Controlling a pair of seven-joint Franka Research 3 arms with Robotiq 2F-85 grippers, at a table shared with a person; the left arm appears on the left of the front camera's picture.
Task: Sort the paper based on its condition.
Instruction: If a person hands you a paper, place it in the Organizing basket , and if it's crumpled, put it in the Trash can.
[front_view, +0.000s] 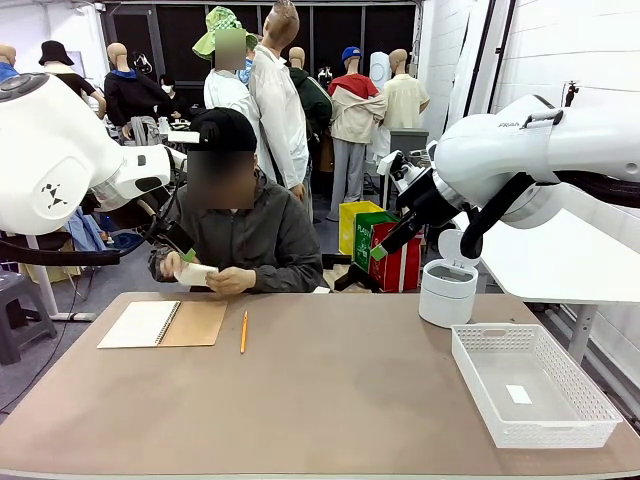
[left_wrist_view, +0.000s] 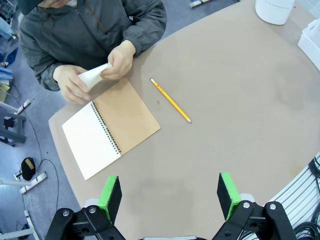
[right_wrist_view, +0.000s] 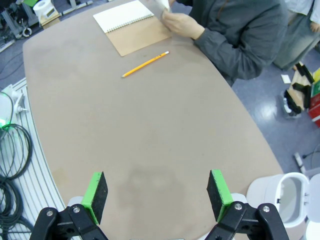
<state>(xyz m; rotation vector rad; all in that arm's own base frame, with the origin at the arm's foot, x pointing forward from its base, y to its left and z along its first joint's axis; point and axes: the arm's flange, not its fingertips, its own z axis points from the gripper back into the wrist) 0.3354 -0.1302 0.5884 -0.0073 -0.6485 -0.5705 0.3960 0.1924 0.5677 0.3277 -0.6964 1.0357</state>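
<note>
Left hand (left_wrist_view: 169, 178): I see its green pads (left_wrist_view: 111, 192) set wide apart with nothing between them, poised above the worktop (front_view: 330, 400).
Right hand (right_wrist_view: 157, 173): fingers spread the same way, empty, over a bare stretch of worktop.
Paper (left_wrist_view: 92, 76): curled white sheet, off the worktop, gripped in both of the person's hands (left_wrist_view: 119, 60) at the far edge, just beyond the notebook.
Spiral notebook (left_wrist_view: 110, 127): lies open in front of the person, white page and brown cardboard cover facing up.
Pencil (left_wrist_view: 170, 100): yellow, flat, just beside the brown cover.
Basket (front_view: 555, 432): white, on my right, a small white label (front_view: 518, 394) on its floor.
Bin (front_view: 447, 290): white, lid up, behind the basket.
</note>
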